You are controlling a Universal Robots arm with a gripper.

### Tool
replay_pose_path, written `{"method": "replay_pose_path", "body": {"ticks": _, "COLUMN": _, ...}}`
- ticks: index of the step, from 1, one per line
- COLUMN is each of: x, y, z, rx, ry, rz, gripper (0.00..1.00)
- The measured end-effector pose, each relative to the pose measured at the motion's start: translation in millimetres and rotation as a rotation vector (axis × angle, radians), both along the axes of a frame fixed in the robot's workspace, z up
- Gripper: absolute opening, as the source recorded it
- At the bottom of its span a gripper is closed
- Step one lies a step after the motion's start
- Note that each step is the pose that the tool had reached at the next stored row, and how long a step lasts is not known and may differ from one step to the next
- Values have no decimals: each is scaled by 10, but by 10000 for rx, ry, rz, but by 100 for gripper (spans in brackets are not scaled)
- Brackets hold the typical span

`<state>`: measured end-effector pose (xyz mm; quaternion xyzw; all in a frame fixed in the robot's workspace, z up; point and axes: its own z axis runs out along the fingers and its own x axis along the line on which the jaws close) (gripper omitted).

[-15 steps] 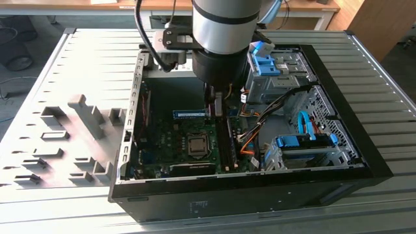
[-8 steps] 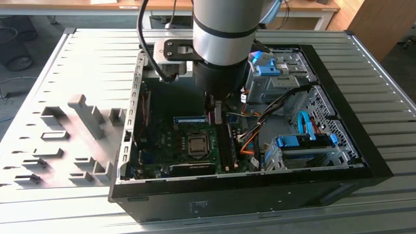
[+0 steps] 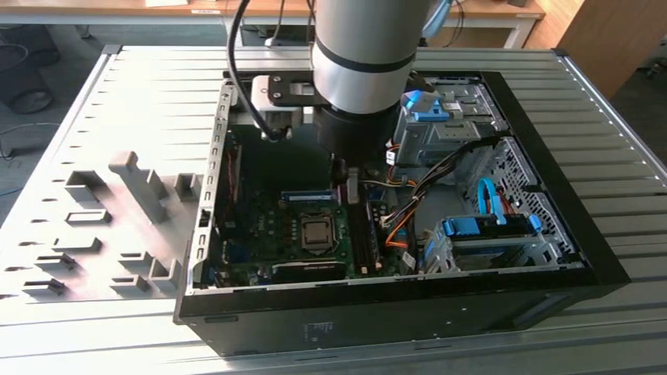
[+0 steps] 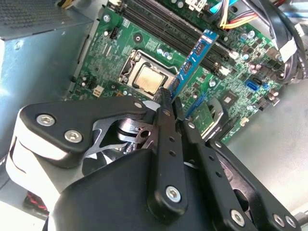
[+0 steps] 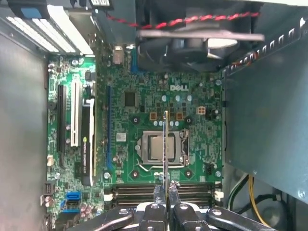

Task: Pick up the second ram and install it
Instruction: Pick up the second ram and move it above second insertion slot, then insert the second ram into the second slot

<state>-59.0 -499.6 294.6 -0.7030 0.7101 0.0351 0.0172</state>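
A big metal table [image 3: 146, 101] carries an open computer case [image 3: 365, 324], and 1 robot arm [image 3: 360, 55] reaches down into it. The green board [image 5: 192, 96] lies on the floor of the case. Long black slots [image 5: 130, 191] run along the board's edge beside the coloured wires. A square silver chip [image 5: 153, 147] sits near the board's middle, just beside the slots.

The memory stick [image 4: 195, 60] is in the air above the board, near the chip and the slots. It is not in a slot yet. The claw [image 5: 165, 191] is closed tight on the middle of it, and its 2 fingers [image 4: 166, 139] pinch the flat sides. The stick looks to point away from the claw, out sideways above the board.

To do this step well, I think the stick's long edge must lie straight along 1 slot, not crooked. The little gap in that edge should meet the bump in the slot. Going slowly would keep it clear of the chip. Pushing evenly at both ends should help it sit flat.
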Motion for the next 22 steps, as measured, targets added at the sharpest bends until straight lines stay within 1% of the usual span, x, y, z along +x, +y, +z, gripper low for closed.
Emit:
{"method": "replay_pose_path", "body": {"ticks": 2, "x": 36, "y": 0, "z": -11, "rx": 2, "ry": 1, "rz": 1, "gripper": 14}}
{"method": "replay_pose_path", "body": {"ticks": 6, "x": 51, "y": -2, "z": -15, "rx": 2, "ry": 2, "rz": 0, "gripper": 14}}
{"method": "replay_pose_path", "body": {"ticks": 19, "x": 56, "y": -1, "z": -15, "rx": 2, "ry": 1, "rz": -14, "gripper": 14}}
{"method": "replay_pose_path", "body": {"ticks": 22, "x": 57, "y": -1, "z": -16, "rx": 1, "ry": 0, "rz": -174, "gripper": 14}}
